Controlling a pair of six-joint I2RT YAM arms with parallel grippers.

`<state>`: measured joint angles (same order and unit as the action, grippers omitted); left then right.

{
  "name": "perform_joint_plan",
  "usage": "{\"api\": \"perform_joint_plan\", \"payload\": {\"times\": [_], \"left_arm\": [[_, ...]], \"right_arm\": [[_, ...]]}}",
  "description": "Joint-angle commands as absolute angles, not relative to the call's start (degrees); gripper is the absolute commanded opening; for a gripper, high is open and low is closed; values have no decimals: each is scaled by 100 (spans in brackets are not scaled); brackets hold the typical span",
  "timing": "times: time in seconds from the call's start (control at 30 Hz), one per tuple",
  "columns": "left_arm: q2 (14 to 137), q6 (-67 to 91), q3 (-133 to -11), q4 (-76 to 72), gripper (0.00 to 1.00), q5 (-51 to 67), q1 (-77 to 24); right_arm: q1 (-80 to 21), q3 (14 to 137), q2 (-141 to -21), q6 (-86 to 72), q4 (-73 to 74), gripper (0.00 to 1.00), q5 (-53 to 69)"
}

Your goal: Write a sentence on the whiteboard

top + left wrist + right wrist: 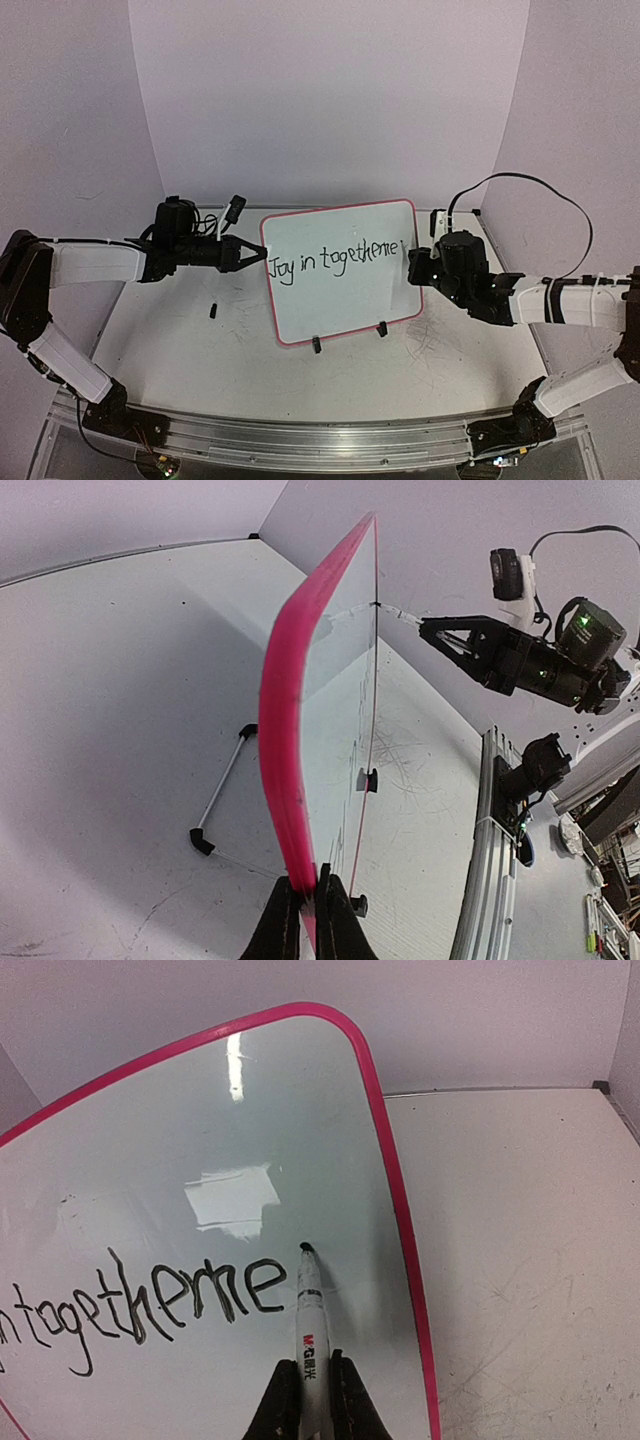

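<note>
The whiteboard [340, 290], white with a pink rim, stands upright on two black clip feet [316, 345] in mid-table. Black handwriting on it reads "Joy in togetherne". My left gripper [252, 255] is shut on the board's left edge; in the left wrist view its fingers pinch the pink rim [285, 750] at the left gripper [310, 885]. My right gripper [313, 1365] is shut on a white marker [310, 1310]. The marker's black tip touches the whiteboard [200, 1140] just right of the last "e". From above, the right gripper [410, 258] sits at the board's right edge.
A thin rod with black ends [222, 790] lies on the table behind the board, and a small dark piece [213, 310] lies left of the board. A black cable [540, 190] loops above the right arm. An aluminium rail [320, 440] runs along the near edge. Backdrop walls stand close behind.
</note>
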<state>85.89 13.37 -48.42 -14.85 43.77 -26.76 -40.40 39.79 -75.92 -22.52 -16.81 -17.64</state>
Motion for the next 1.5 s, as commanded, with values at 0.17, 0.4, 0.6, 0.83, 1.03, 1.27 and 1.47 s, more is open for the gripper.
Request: {"api": "perform_joint_plan", "payload": {"times": [0.17,0.4,0.6,0.83,1.03,1.27,1.47], "left_arm": [[8493,1086,-5120,-1406,0,4415,-2804],[8483,1088,-5124,-1406,0,4416,-2808],[8481,1090,-5115,-1399,0,4409,-2815],[8473,1081,-5124,-1397,0,4412,-2813],[8480,1077,-5132,-1384,0,4412,-2813],[8505,1082,-5147,-1389,0,4414,-2813],[8531,1099,-5202,-1380,0,4438,-2817]], "right_arm": [[-4017,3972,-7502,-2276,-1652,0,-1512],[-4023,3894,-7438,-2351,-1574,0,-1629],[-4018,3891,-7410,-2412,-1459,0,-1813],[-4017,3892,-7356,-2468,-1333,0,-1951],[-4054,3854,-7403,-2519,-1288,0,-1632],[-4197,3913,-7495,-2569,-1289,0,-1539],[-4210,4050,-7588,-2541,-1581,0,-1613]]}}
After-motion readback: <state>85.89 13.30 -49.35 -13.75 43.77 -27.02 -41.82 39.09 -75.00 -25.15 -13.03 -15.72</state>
